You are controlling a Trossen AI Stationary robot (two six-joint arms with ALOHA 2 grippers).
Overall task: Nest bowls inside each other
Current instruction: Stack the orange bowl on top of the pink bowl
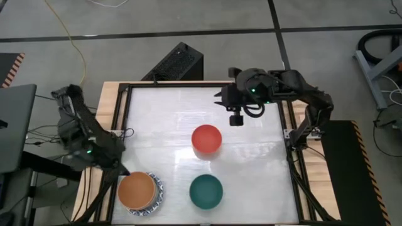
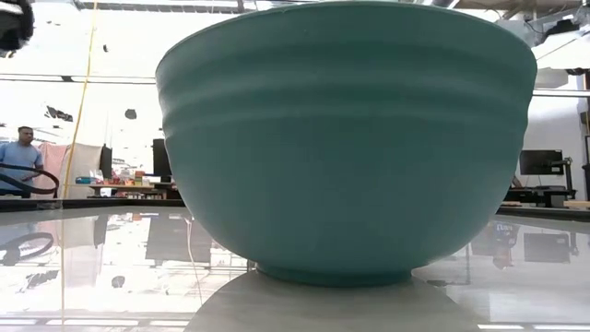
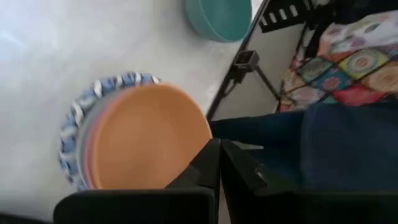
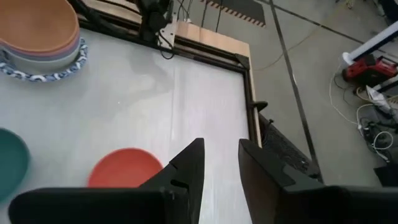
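Note:
A stack of nested bowls (image 1: 139,192), orange on top and a blue-patterned rim at the bottom, stands on the table's near left; it also shows in the left wrist view (image 3: 143,134). A red bowl (image 1: 206,139) sits mid-table. A dark green bowl (image 1: 206,191) sits near the front edge and fills the low view (image 2: 346,138). My left gripper (image 3: 219,162) is shut and empty, raised beside the stack's left side (image 1: 124,171). My right gripper (image 4: 221,162) is open and empty, high over the table's far part (image 1: 236,119), beyond the red bowl (image 4: 124,168).
A dark frame (image 1: 125,107) rims the white table top. A black box (image 1: 176,63) stands behind the far edge and a grey stand with flat panels to the left. Bare table top lies between the stack and the red bowl. A person (image 2: 18,152) is in the room behind.

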